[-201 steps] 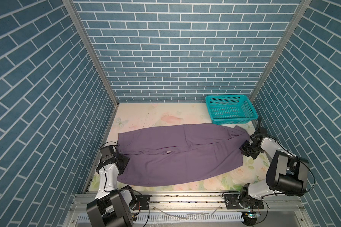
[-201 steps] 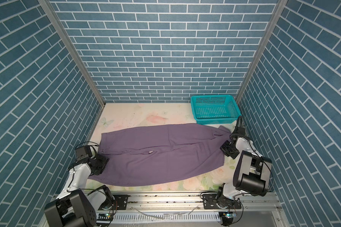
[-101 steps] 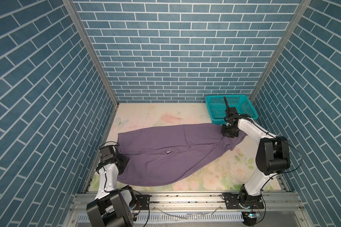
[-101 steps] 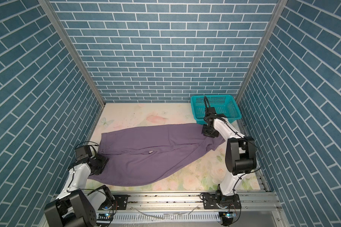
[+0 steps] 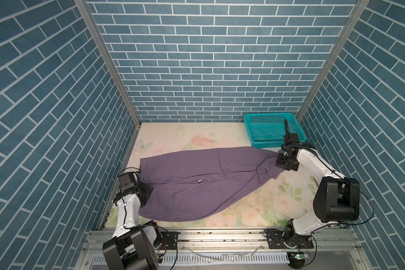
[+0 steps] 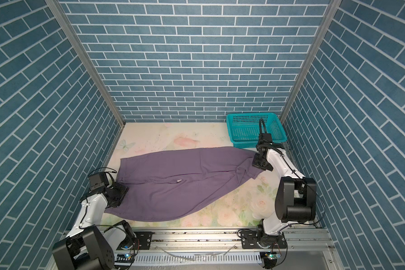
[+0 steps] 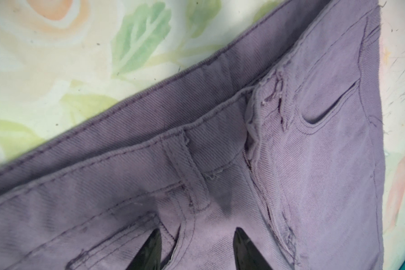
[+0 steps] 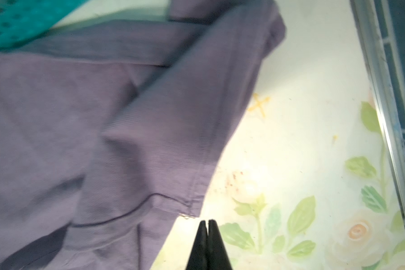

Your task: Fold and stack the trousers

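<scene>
Trousers (image 5: 197, 184) of dusty-purple twill lie spread across the floral surface (image 5: 173, 135). The waistband is toward the left arm and the leg ends are bunched near the teal perforated basket (image 5: 267, 115), apparently laid flat for a first fold. The left pincer (image 7: 198, 231) stands spread over the belt loop and pocket stitching, probably to pin or seize the waist. The right pincer (image 8: 207, 223), pressed together and empty, hovers just beside the stitched hem corner.

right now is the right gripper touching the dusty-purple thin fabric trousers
Apart. In the right wrist view a strip of floral mat shows between the shut right gripper and the trousers.
</scene>
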You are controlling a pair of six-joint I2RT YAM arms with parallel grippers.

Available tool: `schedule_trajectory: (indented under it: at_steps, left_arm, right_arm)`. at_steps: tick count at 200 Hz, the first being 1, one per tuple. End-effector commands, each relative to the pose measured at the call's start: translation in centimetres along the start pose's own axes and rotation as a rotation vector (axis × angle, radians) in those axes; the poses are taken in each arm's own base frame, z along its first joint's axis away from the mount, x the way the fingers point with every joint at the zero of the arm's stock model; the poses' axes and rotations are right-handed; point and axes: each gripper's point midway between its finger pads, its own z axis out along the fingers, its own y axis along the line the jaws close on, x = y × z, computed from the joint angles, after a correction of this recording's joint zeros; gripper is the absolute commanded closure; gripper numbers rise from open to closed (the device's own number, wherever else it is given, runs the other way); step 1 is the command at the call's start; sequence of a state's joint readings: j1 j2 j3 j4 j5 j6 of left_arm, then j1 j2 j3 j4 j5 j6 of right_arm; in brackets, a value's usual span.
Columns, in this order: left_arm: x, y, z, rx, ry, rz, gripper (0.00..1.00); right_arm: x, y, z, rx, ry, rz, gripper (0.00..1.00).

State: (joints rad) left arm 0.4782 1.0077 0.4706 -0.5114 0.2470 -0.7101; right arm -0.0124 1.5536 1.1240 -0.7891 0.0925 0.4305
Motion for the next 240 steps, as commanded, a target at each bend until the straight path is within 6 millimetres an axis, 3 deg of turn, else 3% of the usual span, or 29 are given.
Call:
schedule_trajectory:
  at_steps: [1,22,41,81,92,113,122,148,177,208,240]
  left_arm:
    - [0.5,0.7,0.1,-0.030,0.010,0.014,0.57]
    - [0.7,1.0,0.3,-0.035,0.014,0.009,0.58]
    - [0.8,1.2,0.3,-0.042,0.018,0.006,0.57]
    - [0.8,1.5,0.3,-0.057,0.014,0.011,0.58]
    - [0.8,1.4,0.4,-0.056,0.015,0.012,0.58]
    - [0.7,1.4,0.4,-0.059,0.018,0.012,0.65]
    - [0.7,1.5,0.5,-0.062,0.016,0.014,0.71]
    - [0.4,1.5,0.6,-0.073,0.013,0.014,0.85]
    - [-0.2,1.3,0.6,-0.083,0.001,0.011,1.00]
    - [-1.1,1.5,0.4,-0.114,-0.033,-0.019,1.00]
    - [-3.6,0.5,-0.5,-0.114,-0.115,-0.057,1.00]
  right_arm:
    - [2.6,0.1,2.1,-0.078,0.106,0.059,0.85]
    - [2.7,1.1,3.4,-0.124,0.133,0.068,0.66]
    - [2.2,2.4,4.2,-0.185,0.137,0.073,0.61]
    - [0.8,3.0,5.5,-0.188,0.137,0.058,0.57]
    - [0.7,3.2,5.9,-0.187,0.147,0.058,0.66]
    - [0.6,3.4,6.1,-0.193,0.154,0.061,0.97]
    - [0.6,3.2,5.9,-0.186,0.152,0.063,1.00]
    - [0.7,1.9,4.6,-0.148,0.150,0.073,1.00]
    - [1.3,-0.6,1.6,-0.136,0.156,0.121,1.00]
    - [3.8,-2.9,-1.7,-0.096,0.190,0.116,1.00]
    - [6.0,-6.6,-2.7,-0.036,0.126,0.222,1.00]
